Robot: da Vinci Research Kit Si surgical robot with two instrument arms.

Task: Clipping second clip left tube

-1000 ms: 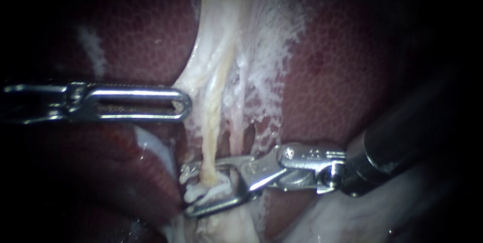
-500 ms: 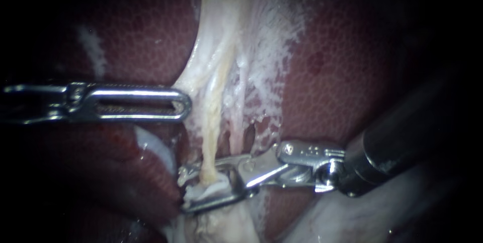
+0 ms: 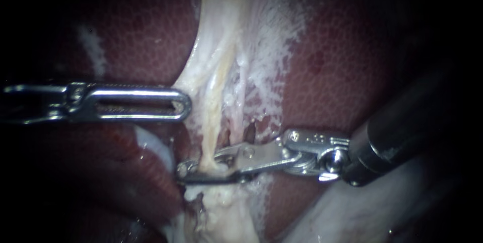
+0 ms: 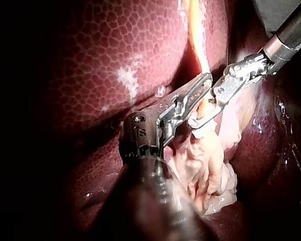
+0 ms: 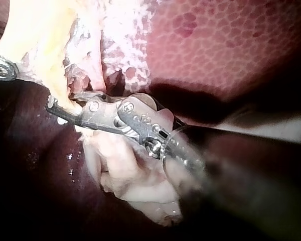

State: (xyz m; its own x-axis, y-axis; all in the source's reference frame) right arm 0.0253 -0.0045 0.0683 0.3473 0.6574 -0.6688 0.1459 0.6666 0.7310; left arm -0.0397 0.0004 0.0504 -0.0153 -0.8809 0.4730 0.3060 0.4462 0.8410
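Above right instrument (image 3: 183,172), left tube (image 3: 214,117) pale yellow, taut, pinched.

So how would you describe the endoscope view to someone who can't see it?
The right instrument grips a pale tube in its jaws; the tube runs down amid dark red liver. The left instrument lies level, its tip beside the tube higher up.
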